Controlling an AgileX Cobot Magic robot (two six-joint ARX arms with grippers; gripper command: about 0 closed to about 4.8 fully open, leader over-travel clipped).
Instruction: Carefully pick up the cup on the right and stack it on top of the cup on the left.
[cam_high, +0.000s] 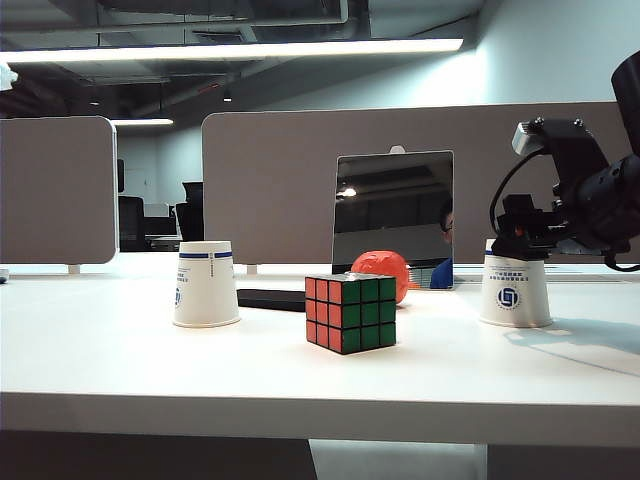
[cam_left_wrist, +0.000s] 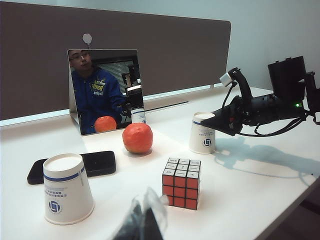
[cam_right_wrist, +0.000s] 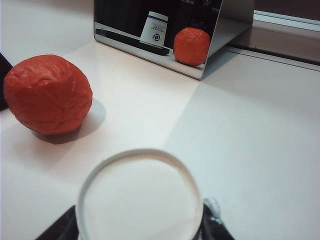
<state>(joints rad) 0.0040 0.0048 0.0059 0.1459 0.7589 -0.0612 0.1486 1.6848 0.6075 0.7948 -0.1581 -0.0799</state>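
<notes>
On table's right side, your right gripper (cam_right_wrist: 140, 227) sits over upside-down right cup (cam_high: 514, 291), fingers (cam_right_wrist: 212, 225) flanking its base either side, jaws apart; contact unclear. Left cup (cam_high: 205, 284) stands upside-down well apart on left, phone (cam_high: 272, 299) just behind it. Rubik's cube (cam_high: 350, 312) and orange ball (cam_high: 382, 271) between cups. Left gripper (cam_left_wrist: 141, 221) low at near edge, blurred: shut, empty.

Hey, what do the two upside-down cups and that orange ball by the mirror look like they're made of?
Cups: the right cup, under the right pincer, and the left cup look like matte white paper, with printed logos and a blue band. Orange ball: its wrinkled, creased, dull skin suggests crumpled paper or foam; I can't tell which.
</notes>
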